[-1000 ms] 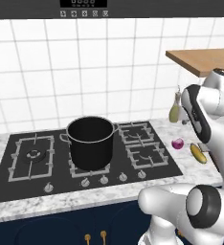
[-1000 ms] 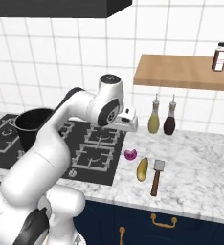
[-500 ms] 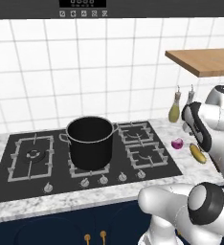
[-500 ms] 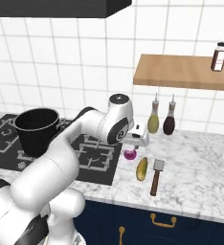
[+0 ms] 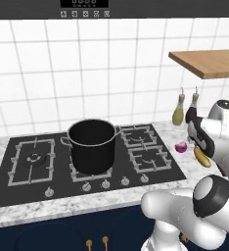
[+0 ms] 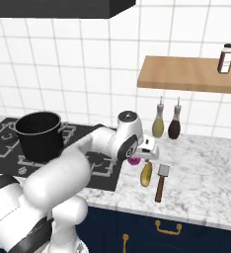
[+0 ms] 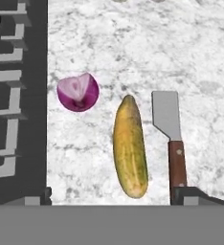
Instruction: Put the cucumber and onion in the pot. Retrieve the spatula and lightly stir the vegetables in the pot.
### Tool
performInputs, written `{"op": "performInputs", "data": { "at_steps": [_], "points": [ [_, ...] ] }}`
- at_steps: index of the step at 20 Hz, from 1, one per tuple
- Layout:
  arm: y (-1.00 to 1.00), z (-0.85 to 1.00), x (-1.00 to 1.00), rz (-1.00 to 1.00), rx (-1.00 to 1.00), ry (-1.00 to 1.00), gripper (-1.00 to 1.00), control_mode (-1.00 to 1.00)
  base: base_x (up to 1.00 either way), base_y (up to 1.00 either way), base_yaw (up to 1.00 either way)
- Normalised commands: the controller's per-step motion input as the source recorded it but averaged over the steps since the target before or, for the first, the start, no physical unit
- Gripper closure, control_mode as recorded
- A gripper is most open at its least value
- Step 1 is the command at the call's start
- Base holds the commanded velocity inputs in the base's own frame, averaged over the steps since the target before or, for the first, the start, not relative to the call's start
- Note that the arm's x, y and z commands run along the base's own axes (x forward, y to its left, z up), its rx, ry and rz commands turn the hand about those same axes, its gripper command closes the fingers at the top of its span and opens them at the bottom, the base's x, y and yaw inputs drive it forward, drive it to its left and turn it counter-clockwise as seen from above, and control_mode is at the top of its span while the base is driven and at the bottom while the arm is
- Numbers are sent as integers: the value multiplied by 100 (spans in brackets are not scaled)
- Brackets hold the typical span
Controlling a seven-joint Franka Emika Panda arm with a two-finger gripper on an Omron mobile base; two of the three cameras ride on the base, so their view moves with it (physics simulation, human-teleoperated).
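The marble surface [image 6: 206,183] is seen running along the tiled wall, with the black gas hob [image 5: 87,162] set into it. The pot [image 5: 92,145] is placed on the hob's middle burner, upright, well apart from the vegetables; in the right base view the pot [image 6: 38,135] is seen at the far left. A wooden shelf [image 6: 191,74] is mounted on the wall above the surface, and a small dark jar [image 6: 226,58] is carried on it. Two bottles, one olive [image 6: 158,123] and one dark [image 6: 174,125], are stood against the wall under the shelf. The white arm is stretched out over the surface to the right of the hob, and the end effector [image 7: 111,194] is held above the vegetables, released, with its tips spread wide and nothing between them. The spatula [image 7: 172,139] is laid flat on the surface, its metal blade pointed away from its wooden handle. The cucumber [image 7: 130,146] is laid just beside the spatula, roughly parallel to it, between the spatula and the hob edge; in the right base view the cucumber [image 6: 146,174] is seen below the hand. The onion [image 7: 78,92], a cut purple half, is set near the cucumber's far end, close to the hob edge, apart from both.
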Motion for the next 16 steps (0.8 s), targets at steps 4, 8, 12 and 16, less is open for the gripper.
{"op": "performInputs", "data": {
  "at_steps": [4, 8, 12, 16],
  "points": [
    [-14, -32, 3, 0, -1, 0, -100, -100, 0, 0, 0],
    [-18, -31, 10, 0, 0, 0, -100, -100, 0, 0, 0],
    [-9, -30, 14, 0, -1, 0, -100, -100, 0, 0, 0],
    [-11, -31, 14, 0, -2, 0, -100, -100, 0, 0, 0]
  ]
}}
